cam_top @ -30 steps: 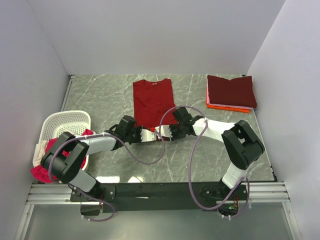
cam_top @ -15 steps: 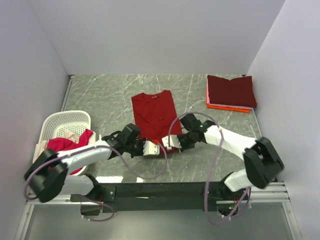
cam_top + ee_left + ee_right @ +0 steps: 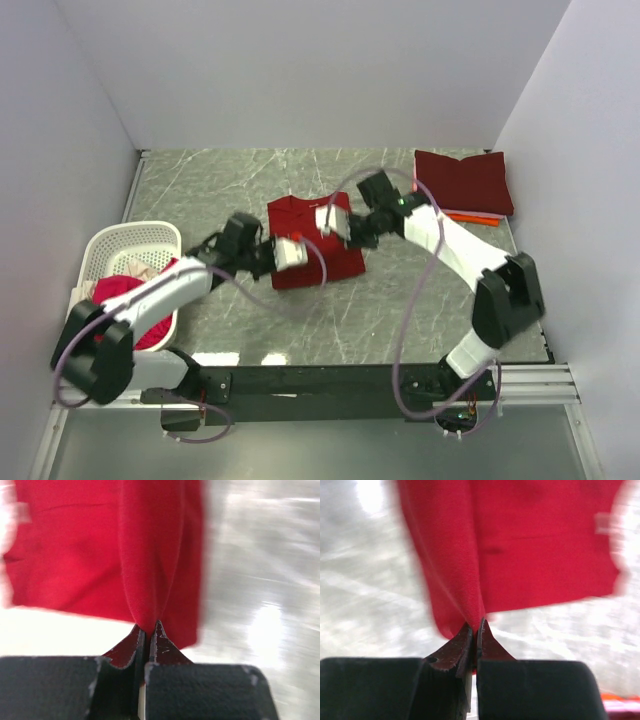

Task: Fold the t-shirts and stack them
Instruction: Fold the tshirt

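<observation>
A dark red t-shirt (image 3: 338, 262) lies mid-table, its near part lifted and doubled back over the rest. My left gripper (image 3: 303, 250) is shut on a pinch of its red cloth (image 3: 150, 580), seen between the tips (image 3: 148, 630) in the left wrist view. My right gripper (image 3: 322, 218) is likewise shut on a fold of the same shirt (image 3: 530, 550), the cloth running up from its tips (image 3: 476, 627). At the back right, a folded maroon t-shirt (image 3: 462, 180) lies on a folded orange one (image 3: 468, 216).
A white lattice basket (image 3: 140, 232) stands at the left edge, holding a magenta-pink t-shirt (image 3: 125, 292) and a cream one (image 3: 142, 268). White walls close in the grey marbled table (image 3: 420, 300) on three sides.
Both grippers closed on the red shirt's near hem, then carried it up and toward the back, folding the shirt over itself. Both arms swung away from the near edge.
</observation>
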`<act>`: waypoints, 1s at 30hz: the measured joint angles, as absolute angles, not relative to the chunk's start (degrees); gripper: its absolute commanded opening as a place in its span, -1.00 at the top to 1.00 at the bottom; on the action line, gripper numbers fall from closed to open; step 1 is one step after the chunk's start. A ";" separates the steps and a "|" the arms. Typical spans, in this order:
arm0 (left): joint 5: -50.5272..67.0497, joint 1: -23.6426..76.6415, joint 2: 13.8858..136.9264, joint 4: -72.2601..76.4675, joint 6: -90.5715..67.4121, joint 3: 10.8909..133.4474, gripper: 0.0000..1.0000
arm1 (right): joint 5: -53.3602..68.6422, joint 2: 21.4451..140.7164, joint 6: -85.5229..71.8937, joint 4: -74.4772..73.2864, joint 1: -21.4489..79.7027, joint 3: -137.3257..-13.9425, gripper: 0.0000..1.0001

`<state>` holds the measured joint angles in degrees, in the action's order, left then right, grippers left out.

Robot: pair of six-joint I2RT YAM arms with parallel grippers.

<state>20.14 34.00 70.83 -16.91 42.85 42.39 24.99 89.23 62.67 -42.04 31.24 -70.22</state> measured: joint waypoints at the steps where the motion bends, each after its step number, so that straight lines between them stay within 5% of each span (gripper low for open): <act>1: 20.40 31.31 73.38 -16.40 43.62 45.17 0.99 | 24.71 91.90 61.89 -41.78 30.33 -74.00 1.00; 11: 22.70 19.09 97.80 -10.39 45.56 68.27 0.99 | 19.25 115.20 54.87 -38.54 25.45 -101.41 1.00; 25: 19.51 17.02 117.08 -7.14 39.57 82.30 0.99 | 10.79 125.49 48.29 -26.87 24.56 -105.03 1.00; 27: 18.68 17.02 118.13 -7.14 38.28 83.70 0.92 | 9.69 126.32 47.22 -25.41 24.53 -105.93 0.77; 28: 18.04 17.02 118.85 -7.05 37.36 84.73 0.43 | 8.97 126.78 46.35 -24.45 24.53 -106.30 0.58; 29: 17.04 17.02 119.55 -6.66 36.12 85.71 0.04 | 8.21 127.11 45.30 -23.40 24.53 -106.50 -0.24; 30: 15.68 17.02 120.05 -6.68 34.54 86.67 -0.43 | 7.09 127.48 43.90 -21.96 24.53 -106.59 -0.67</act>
<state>15.68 17.02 120.05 -6.68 34.54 86.67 7.09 127.48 43.90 -21.96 24.53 -106.59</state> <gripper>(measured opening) 0.343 0.289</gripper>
